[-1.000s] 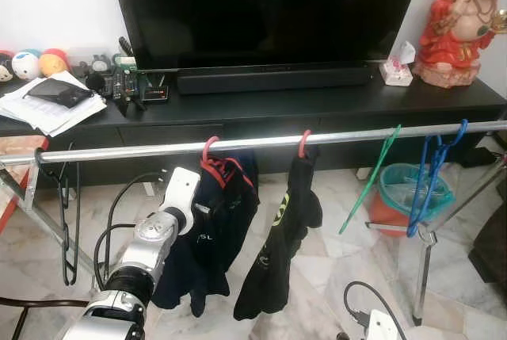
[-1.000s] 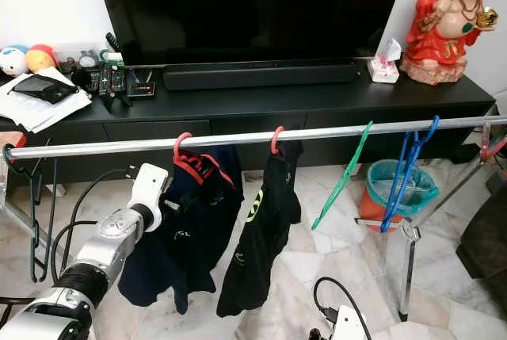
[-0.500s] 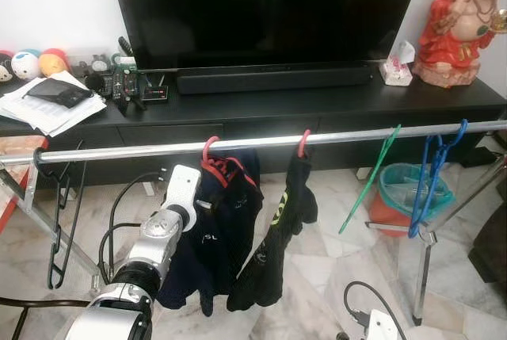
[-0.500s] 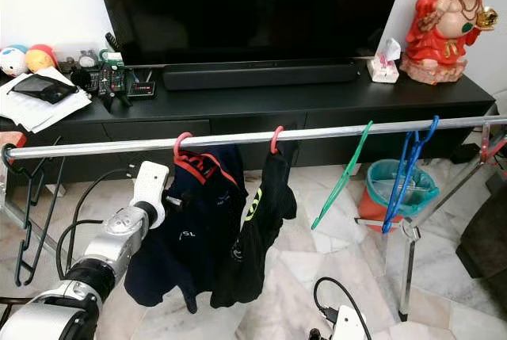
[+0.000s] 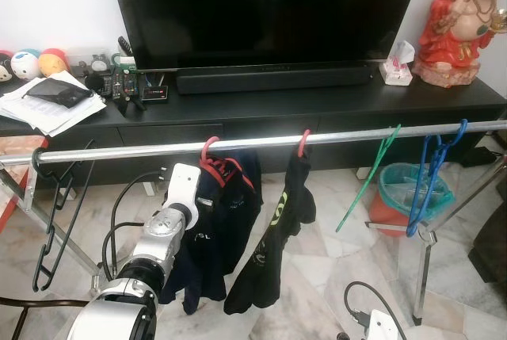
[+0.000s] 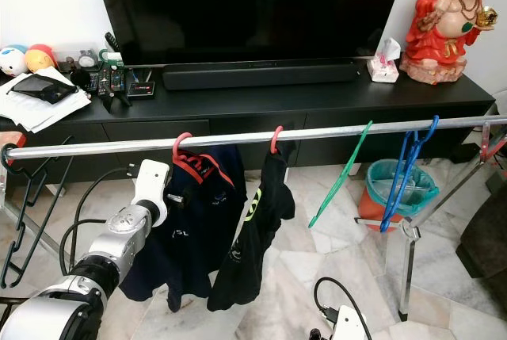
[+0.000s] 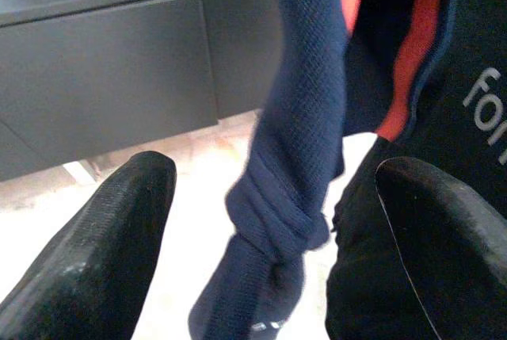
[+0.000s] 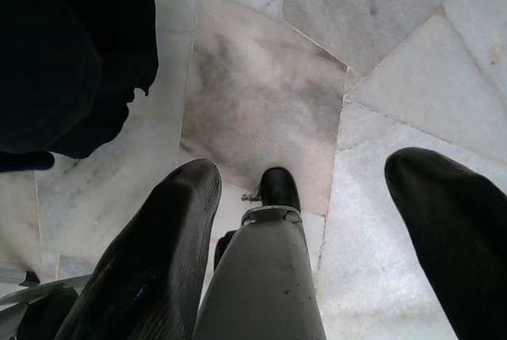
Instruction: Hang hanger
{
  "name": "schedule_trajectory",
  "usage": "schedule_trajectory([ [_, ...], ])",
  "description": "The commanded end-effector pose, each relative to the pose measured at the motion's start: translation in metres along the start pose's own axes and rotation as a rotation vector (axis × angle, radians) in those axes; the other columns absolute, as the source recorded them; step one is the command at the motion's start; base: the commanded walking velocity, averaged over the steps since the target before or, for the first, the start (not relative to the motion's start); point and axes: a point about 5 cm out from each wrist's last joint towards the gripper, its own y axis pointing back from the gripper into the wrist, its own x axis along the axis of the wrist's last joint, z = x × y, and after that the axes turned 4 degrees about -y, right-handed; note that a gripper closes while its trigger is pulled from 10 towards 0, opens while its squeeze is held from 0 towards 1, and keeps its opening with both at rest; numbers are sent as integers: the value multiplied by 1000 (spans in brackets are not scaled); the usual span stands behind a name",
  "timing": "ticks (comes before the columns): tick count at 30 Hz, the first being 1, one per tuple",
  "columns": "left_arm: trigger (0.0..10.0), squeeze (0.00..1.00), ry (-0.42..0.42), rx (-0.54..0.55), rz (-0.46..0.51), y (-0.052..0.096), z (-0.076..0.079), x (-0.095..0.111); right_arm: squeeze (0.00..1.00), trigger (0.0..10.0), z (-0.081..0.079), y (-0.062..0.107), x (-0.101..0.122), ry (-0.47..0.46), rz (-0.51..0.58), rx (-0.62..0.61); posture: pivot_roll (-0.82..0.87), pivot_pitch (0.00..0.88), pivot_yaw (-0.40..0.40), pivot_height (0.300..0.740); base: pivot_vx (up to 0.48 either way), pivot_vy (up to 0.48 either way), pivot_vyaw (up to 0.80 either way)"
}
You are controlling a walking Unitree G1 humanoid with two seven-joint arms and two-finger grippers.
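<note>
Left eye view: the red hanger point(image 5: 209, 152) carrying the navy jersey point(image 5: 218, 225) is hooked on the steel rail point(image 5: 158, 150), so hanging appears complete; only withdrawal of the arm remains. Against the earlier frame, the black hanger point(image 5: 57, 221) at the left end has swung further out.

Right eye view: the black shirt point(image 6: 253, 233) hangs just right of the jersey.

Left wrist view: the left gripper point(image 7: 277, 229) is spread, holding nothing, a jersey fold between its fingers.

Right wrist view: the right gripper point(image 8: 305, 213) hangs idle and spread over the marble floor point(image 8: 261, 78).
</note>
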Motion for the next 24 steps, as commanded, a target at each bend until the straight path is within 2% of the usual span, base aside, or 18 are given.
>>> schedule_trajectory([
  [1,10000,0,-3,-11,-22,-1,-1,-1,0,10000,2,0,-1,-4,0,-4,188,0,-35,736,0,0,0],
  [10,9843,0,21,5,1,-3,-3,5,0,10000,2,0,0,-8,2,-3,185,0,-34,736,0,0,0],
  [11,8588,0,25,4,2,-3,-2,5,0,10000,2,0,0,-8,2,-3,185,0,-34,736,0,0,0],
  [12,2549,0,29,4,2,-3,-2,5,0,10000,2,0,0,-10,2,-4,183,0,-35,736,0,0,0],
  [13,824,0,30,3,2,-3,-1,5,0,10000,2,0,0,-10,2,-4,183,0,-35,736,0,0,0],
  [14,824,0,30,3,2,-3,-1,5,0,10000,2,0,0,-10,2,-4,183,0,-35,736,0,0,0],
  [15,0,0,30,2,3,-3,-1,5,0,10000,2,0,0,-10,2,-4,183,0,-35,736,0,0,0],
  [24,0,0,28,-2,2,-3,-1,6,0,10000,1,0,0,-11,2,-2,183,0,-32,736,0,0,0],
])
